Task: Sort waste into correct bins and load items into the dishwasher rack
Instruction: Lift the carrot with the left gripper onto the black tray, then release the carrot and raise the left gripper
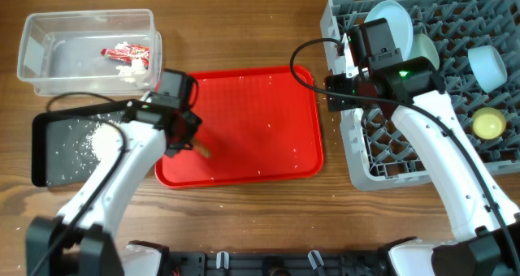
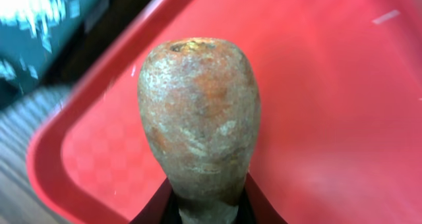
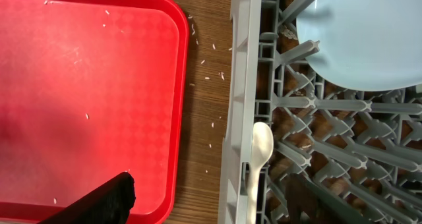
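Note:
My left gripper (image 1: 188,140) (image 2: 208,207) is shut on the orange-brown food stick (image 1: 204,151) (image 2: 198,112) and holds it over the left front corner of the red serving tray (image 1: 260,130). My right gripper (image 1: 341,85) (image 3: 211,184) is open, with one finger over the red tray and the other over the grey dishwasher rack (image 1: 366,158) (image 3: 237,85). The white spoon (image 3: 259,159) lies at the rack's left wall between the fingers. The rack holds the light-blue plate (image 1: 390,20) (image 3: 356,39), pale-green bowl (image 1: 424,53), light-blue bowl (image 1: 487,65) and yellow cup (image 1: 487,123).
The clear tub (image 1: 49,61) at the back left holds red-and-white wrappers (image 1: 126,53) and some grains. The black tray (image 1: 57,158) at the left holds a heap of white grains (image 1: 104,138). Loose grains lie on the red tray and on the wood beside the rack.

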### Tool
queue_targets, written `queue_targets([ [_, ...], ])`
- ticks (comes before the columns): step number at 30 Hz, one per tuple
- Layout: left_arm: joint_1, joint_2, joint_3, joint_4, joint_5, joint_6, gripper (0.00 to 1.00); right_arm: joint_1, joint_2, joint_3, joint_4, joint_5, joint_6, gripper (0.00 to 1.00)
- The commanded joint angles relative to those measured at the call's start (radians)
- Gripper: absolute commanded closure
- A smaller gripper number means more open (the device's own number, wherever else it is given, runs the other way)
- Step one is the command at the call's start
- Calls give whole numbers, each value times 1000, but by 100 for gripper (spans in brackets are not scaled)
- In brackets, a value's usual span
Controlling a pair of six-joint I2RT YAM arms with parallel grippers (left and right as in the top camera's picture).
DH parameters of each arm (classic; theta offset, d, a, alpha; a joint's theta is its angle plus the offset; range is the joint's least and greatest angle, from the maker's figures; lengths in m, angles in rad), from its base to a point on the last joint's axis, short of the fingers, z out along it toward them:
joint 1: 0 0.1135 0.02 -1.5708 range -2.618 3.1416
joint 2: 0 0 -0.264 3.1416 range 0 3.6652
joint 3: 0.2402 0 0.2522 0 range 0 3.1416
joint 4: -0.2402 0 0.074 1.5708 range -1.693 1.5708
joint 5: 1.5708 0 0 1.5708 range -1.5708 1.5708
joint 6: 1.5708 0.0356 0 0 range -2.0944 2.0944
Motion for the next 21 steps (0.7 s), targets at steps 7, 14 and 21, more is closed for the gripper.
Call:
queue_targets([
  [7,442,-72,48,39,-62,97,82,-1,-7,-3,-1,-13,-4,25],
  [14,714,34,48,104,-46,96,80,-1,-7,-3,-1,-13,-3,25],
  [21,763,205,48,153,-46,96,76,-1,-7,-3,-2,-13,-3,25],
])
